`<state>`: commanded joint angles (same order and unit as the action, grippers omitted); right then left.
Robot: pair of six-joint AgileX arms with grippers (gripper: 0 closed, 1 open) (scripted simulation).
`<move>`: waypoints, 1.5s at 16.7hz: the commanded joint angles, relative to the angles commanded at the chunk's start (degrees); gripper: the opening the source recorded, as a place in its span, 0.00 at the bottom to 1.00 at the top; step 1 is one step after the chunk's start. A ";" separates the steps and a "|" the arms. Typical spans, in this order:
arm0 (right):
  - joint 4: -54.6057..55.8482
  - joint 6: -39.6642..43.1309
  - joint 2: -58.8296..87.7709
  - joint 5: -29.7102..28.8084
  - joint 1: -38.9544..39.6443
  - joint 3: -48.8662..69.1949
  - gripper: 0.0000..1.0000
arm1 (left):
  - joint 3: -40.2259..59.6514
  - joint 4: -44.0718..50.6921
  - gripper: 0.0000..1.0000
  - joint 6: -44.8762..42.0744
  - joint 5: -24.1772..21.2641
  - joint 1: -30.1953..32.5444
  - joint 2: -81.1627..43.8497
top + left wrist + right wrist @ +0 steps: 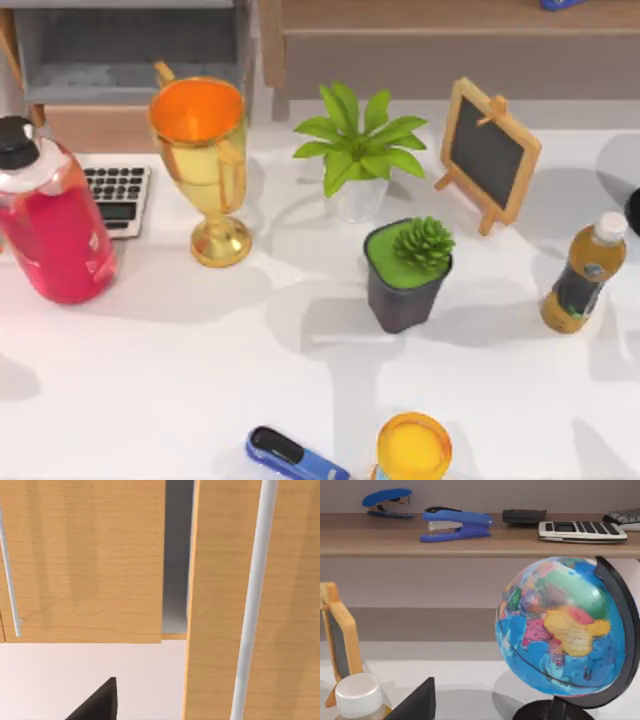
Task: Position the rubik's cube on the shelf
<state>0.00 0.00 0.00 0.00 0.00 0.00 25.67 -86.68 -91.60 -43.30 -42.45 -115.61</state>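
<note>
The rubik's cube is out of view. The shelf point(450, 15) is a long light-brown board along the table's far edge, with a wooden post point(272, 45) at its left end and a grey-brown panel below. In the right wrist view the shelf point(485, 542) carries two blue staplers point(455, 524) and a calculator point(582, 531). A dark part of my right gripper point(415, 702) sits near a globe point(565, 625). A dark part of my left gripper point(95, 705) faces light wooden panels point(85, 560).
On the table stand a red bottle point(50, 225), a calculator point(118, 195), a gold trophy point(205, 165), a leafy plant point(358, 150), a dark plant pot point(405, 275), a small chalkboard point(488, 150), a brown bottle point(582, 272), a blue stapler point(295, 458) and a yellow cup point(413, 447). A grey compartment point(130, 50) stands at the far left.
</note>
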 joint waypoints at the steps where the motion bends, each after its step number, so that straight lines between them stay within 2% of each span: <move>1: 0.00 0.00 0.00 0.00 0.00 0.00 1.00 | 1.10 1.54 1.00 0.00 0.86 -0.79 0.02; 6: 0.00 0.00 0.00 0.00 0.00 0.00 1.00 | 13.06 17.94 1.00 1.25 7.92 -5.85 -0.40; 12: 0.00 0.00 0.00 0.00 0.00 0.00 1.00 | 39.03 50.71 1.00 6.93 17.20 -6.66 -2.27; 17: 0.00 0.00 0.00 0.00 0.00 0.00 1.00 | 65.53 83.95 1.00 15.08 23.68 -2.11 -5.84; 25: 0.00 0.00 0.00 0.00 0.00 0.00 1.00 | 103.67 137.82 1.00 31.30 31.24 9.52 -17.70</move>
<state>0.00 0.00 0.00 0.00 0.00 0.00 129.34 51.14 -60.30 -12.06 -32.93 -133.31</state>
